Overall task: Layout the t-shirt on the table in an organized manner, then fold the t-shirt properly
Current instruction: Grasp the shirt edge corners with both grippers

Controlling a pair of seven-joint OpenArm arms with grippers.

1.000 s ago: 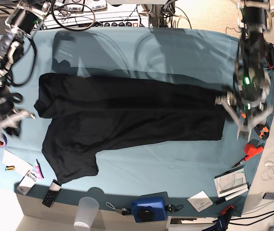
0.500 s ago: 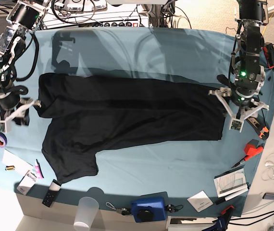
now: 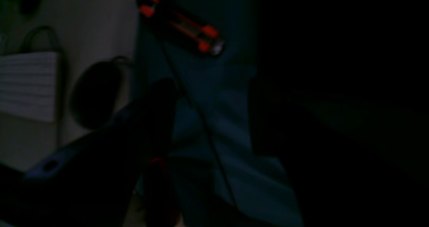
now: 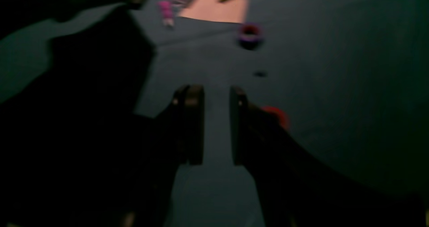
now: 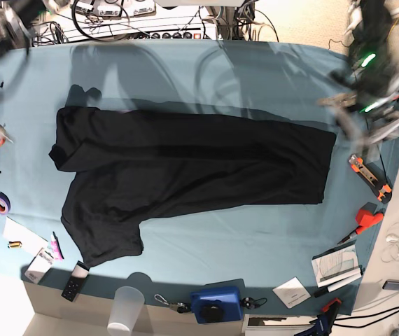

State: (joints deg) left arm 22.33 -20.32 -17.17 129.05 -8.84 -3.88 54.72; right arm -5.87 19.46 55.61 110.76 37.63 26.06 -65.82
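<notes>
T-shirt partly folded lengthwise, both arms off it at opposite table ends.

One black t-shirt (image 5: 185,168) lies across the middle of the table (image 5: 255,70), hem toward the right end, collar and sleeves toward the left end, one sleeve angled toward the near edge; print not visible, so likely face down. Two arms: left gripper (image 5: 367,115) hovers near the table's right edge just past the hem, fingers about half open, holding nothing. Right gripper (image 4: 216,124) sits over bare cloth at the left edge, fingers (image 4: 194,123) partly apart with clear table between them, also empty. Clutter along the near and side edges: one purple tape roll (image 5: 1,204), one clear plastic cup (image 5: 126,309), one blue box (image 5: 215,304).
</notes>
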